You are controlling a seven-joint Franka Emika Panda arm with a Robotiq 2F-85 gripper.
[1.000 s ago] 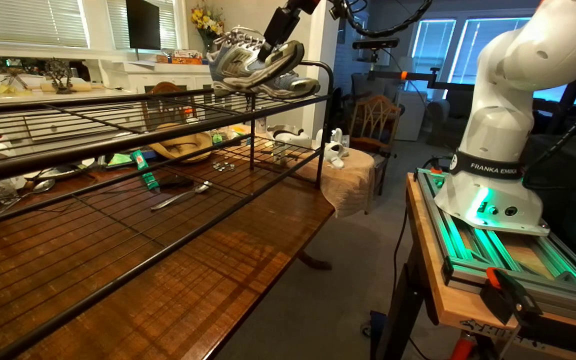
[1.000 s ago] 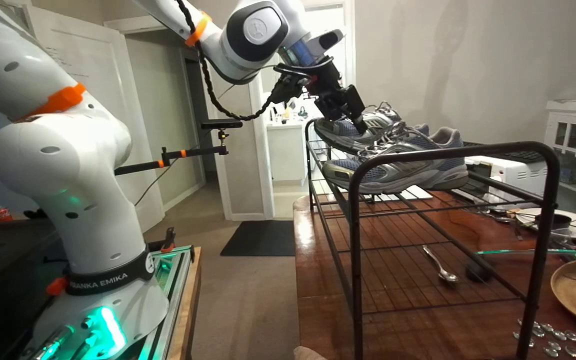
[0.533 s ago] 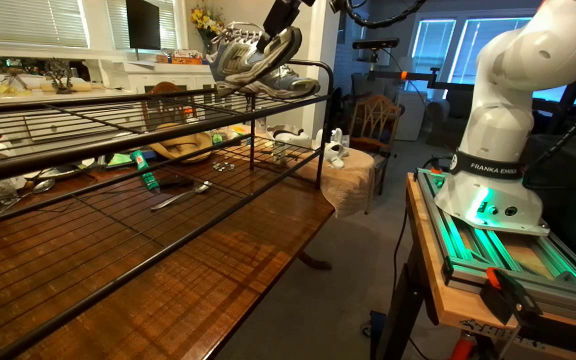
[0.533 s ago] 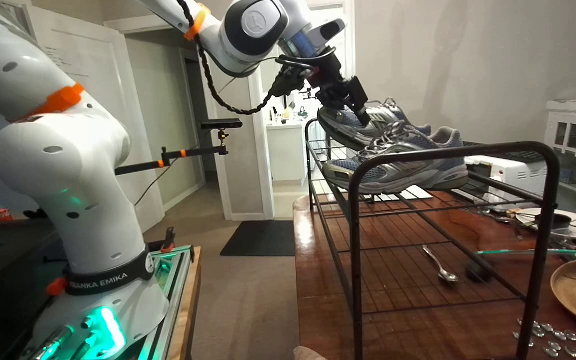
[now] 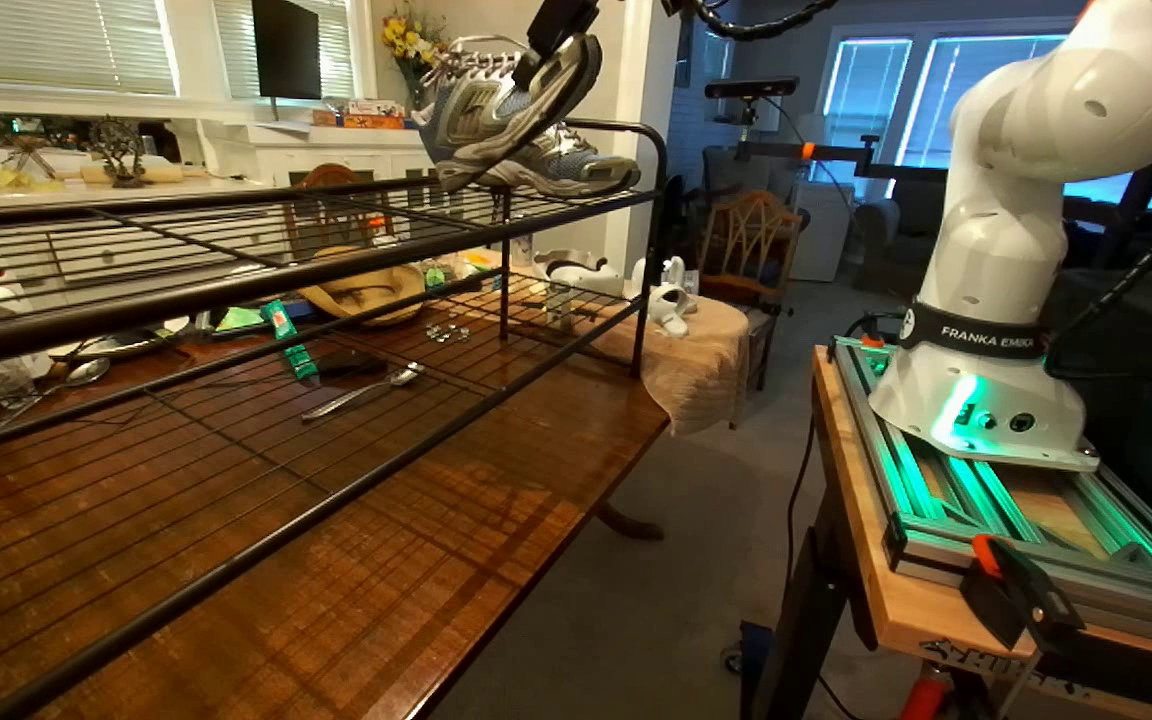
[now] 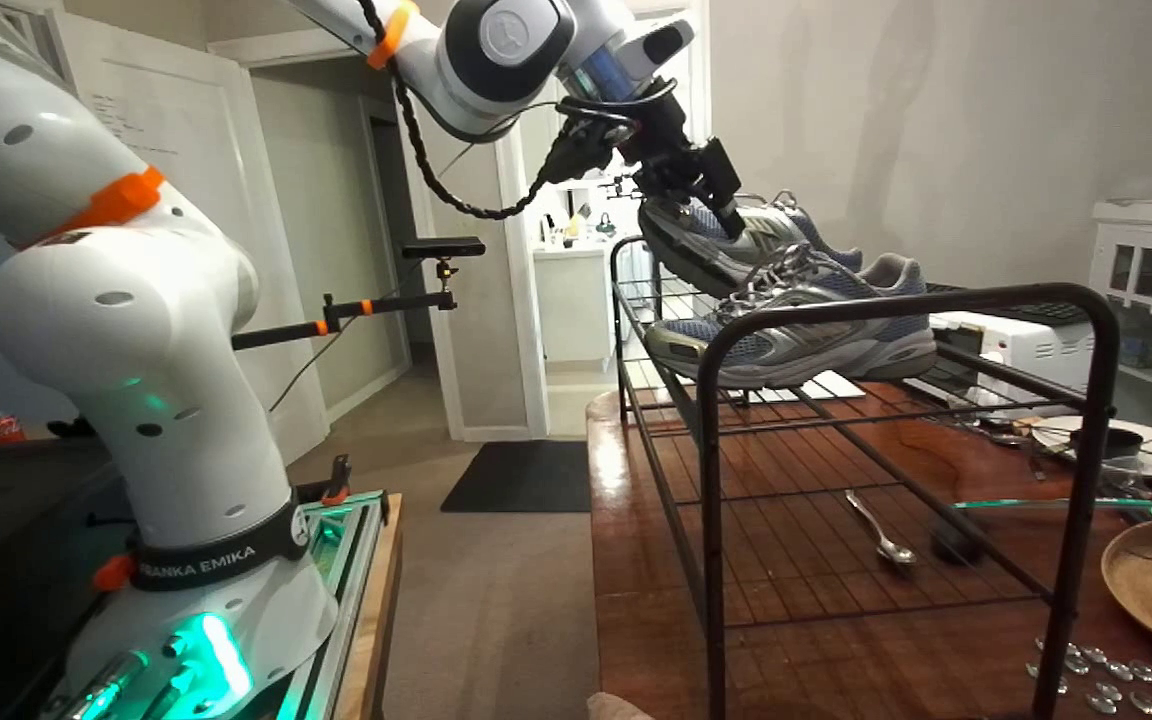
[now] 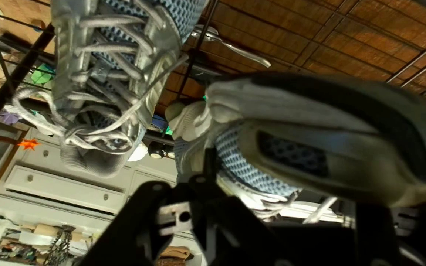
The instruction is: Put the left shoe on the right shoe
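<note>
One silver blue-mesh sneaker (image 5: 486,115) clamped in my black gripper (image 6: 733,225), tilted toe-up just beside its flat silver-blue twin (image 6: 796,345) at the end edge of my black wire rack (image 6: 712,520). Glossy brown wooden table (image 6: 646,620) below, beige wall (image 6: 1006,100) behind.

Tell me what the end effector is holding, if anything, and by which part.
The tilted shoe, held by its forefoot, just behind the upturned toe.

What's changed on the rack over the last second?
The gripper rose, tipping the held shoe further toe-up; its toe end climbed most, its heel end shifted little. No new grasp or release: it had that shoe throughout. Unchanged: the other shoe resting on the rack, and the spoon lower down.
</note>
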